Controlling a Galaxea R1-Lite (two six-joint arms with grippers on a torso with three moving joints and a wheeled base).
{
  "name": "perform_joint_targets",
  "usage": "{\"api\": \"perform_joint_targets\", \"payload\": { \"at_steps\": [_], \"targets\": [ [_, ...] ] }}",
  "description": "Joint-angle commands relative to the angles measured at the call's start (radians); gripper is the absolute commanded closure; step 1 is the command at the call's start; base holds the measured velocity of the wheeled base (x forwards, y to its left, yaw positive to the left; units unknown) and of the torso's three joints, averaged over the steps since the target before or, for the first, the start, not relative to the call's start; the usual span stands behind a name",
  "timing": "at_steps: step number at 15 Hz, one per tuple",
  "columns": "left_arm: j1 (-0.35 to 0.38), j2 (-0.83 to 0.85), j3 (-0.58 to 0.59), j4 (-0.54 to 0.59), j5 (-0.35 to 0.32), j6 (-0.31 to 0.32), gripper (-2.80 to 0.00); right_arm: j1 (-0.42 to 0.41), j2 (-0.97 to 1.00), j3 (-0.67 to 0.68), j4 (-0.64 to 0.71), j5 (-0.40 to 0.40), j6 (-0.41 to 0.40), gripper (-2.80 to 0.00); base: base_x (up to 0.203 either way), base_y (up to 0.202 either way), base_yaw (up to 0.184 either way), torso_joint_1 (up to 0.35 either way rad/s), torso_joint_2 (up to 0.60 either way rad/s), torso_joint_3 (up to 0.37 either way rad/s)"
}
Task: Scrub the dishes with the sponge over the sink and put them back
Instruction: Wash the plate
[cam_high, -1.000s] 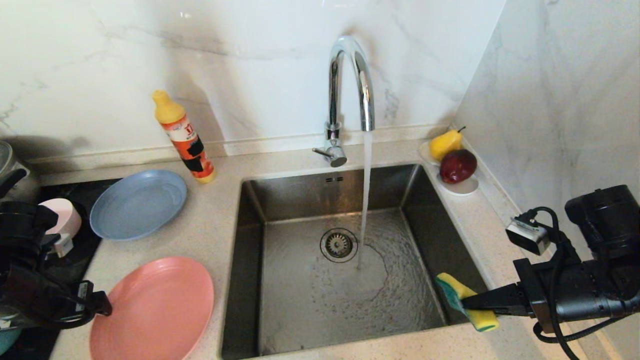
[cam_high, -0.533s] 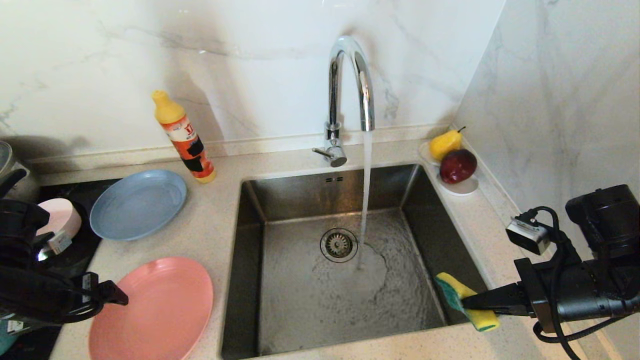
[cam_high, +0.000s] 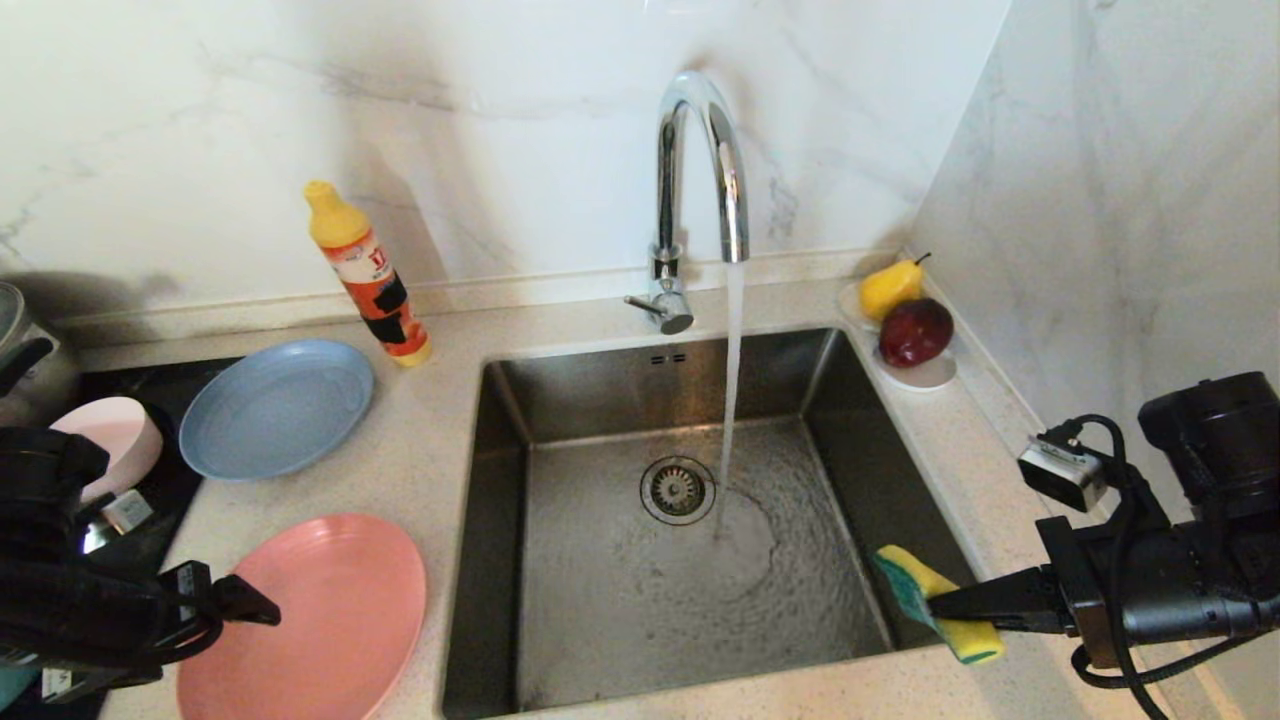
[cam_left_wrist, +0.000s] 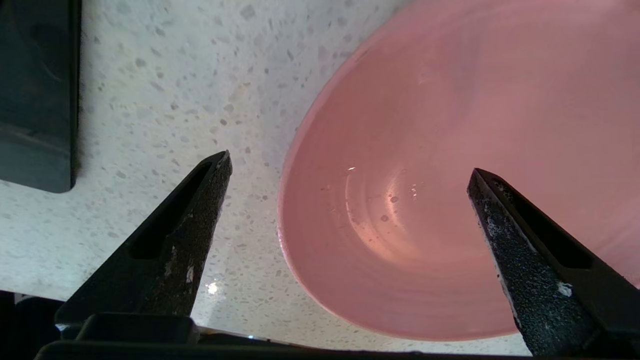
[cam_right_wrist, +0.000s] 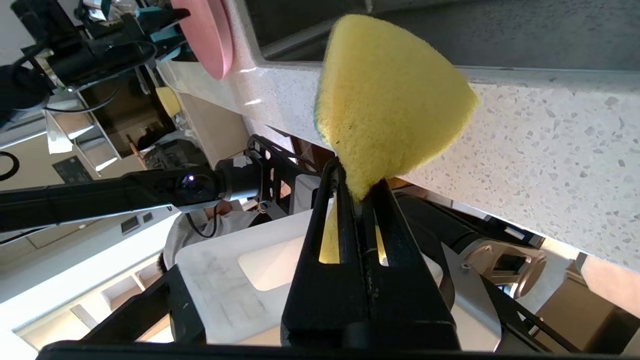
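The salmon-pink plate (cam_high: 310, 610) lies on the counter left of the sink (cam_high: 620, 600). My left gripper (cam_high: 240, 605) hovers open at the plate's left rim. In the left wrist view the rim of this plate (cam_left_wrist: 450, 175) sits between the wide-apart fingers of the left gripper (cam_left_wrist: 349, 162), untouched. Behind it lie the grey-blue plate (cam_high: 275, 405) and the pale pink bowl (cam_high: 115, 440). My right gripper (cam_high: 935, 605) is shut on the yellow-and-green sponge (cam_high: 940, 620) over the sink's front right corner. The right wrist view shows the sponge (cam_right_wrist: 390, 100) pinched in the right gripper (cam_right_wrist: 357, 182).
The chrome faucet (cam_high: 700, 170) runs water into the basin near the drain (cam_high: 678, 490). An orange detergent bottle (cam_high: 370, 275) stands behind the plates. A white dish with a pear and a red fruit (cam_high: 905, 310) sits at the back right. A black cooktop (cam_high: 150, 500) lies far left.
My left gripper has swung rightward and lower, from near the pink bowl to the salmon plate's left rim, uncovering the bowl. The right arm and sponge have stayed put.
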Motion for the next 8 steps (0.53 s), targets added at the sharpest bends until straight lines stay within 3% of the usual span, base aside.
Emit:
{"api": "perform_joint_targets", "payload": {
  "at_steps": [1, 8],
  "targets": [
    [0.001, 0.009, 0.005, 0.001, -0.001, 0.0, -2.8, -0.005, 0.001, 0.002, 0.0, 0.006, 0.002, 0.0, 0.0, 0.0, 0.0, 0.0, 0.0, 0.0],
    [0.001, 0.032, 0.001, -0.019, 0.005, 0.001, -2.8, -0.005, 0.007, -0.001, 0.0, 0.006, 0.002, 0.0, 0.0, 0.0, 0.0, 0.0, 0.0, 0.0]
  ]
}}
